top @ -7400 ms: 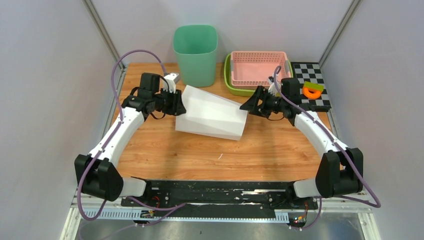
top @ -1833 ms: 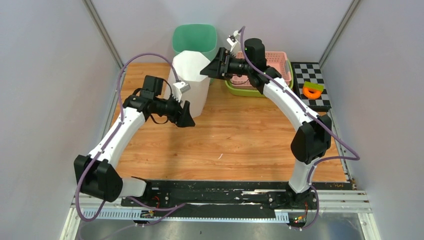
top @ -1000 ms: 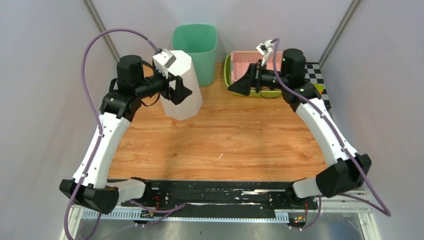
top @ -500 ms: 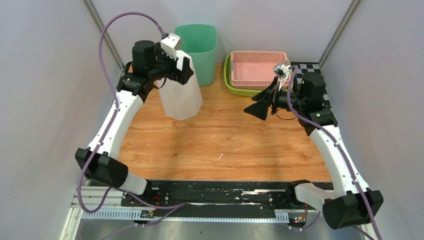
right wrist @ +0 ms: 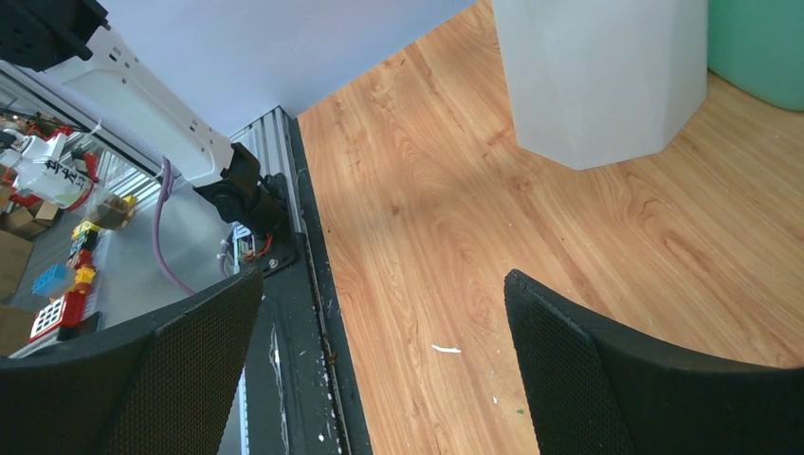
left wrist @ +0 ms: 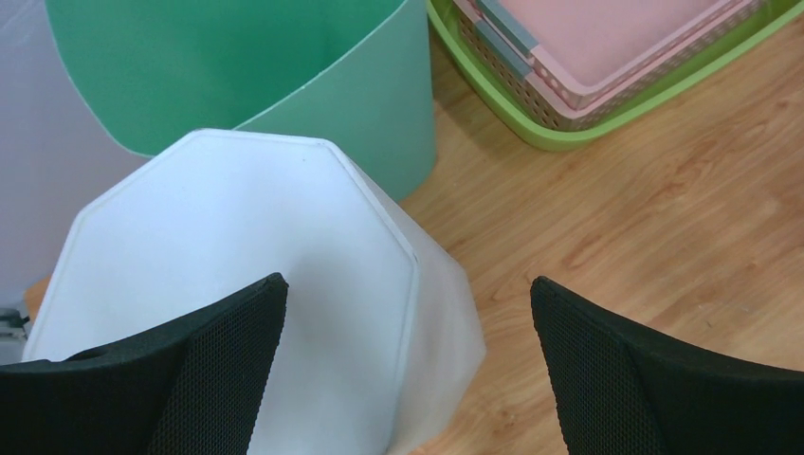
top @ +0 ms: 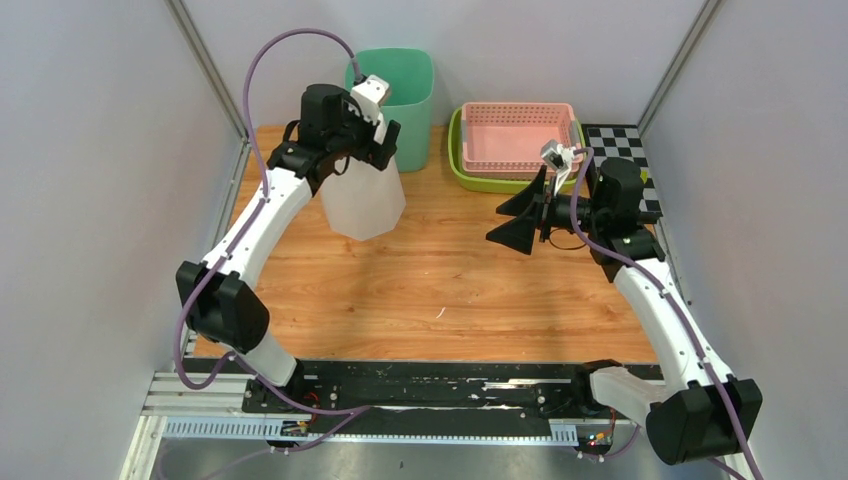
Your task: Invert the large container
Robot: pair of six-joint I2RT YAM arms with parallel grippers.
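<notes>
both spread empty, left tool (left wrist: 406, 286), right tool (right wrist: 384, 277), white container (left wrist: 237, 256), octagonal base only in left wrist view

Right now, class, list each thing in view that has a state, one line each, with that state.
white container: upside down, closed base up.
green bin: upright, mouth open.
pink basket: upright, nested in green tray.
left gripper: open, over the container, holding nothing.
right gripper: open, holding nothing.

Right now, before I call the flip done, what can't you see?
- Top external: upper face of the large white container, hidden under the left jaws.
- Right wrist: its top, cut off by the upper edge.
- Left wrist: most of its bottom rim, behind its walls and jaws.
</notes>
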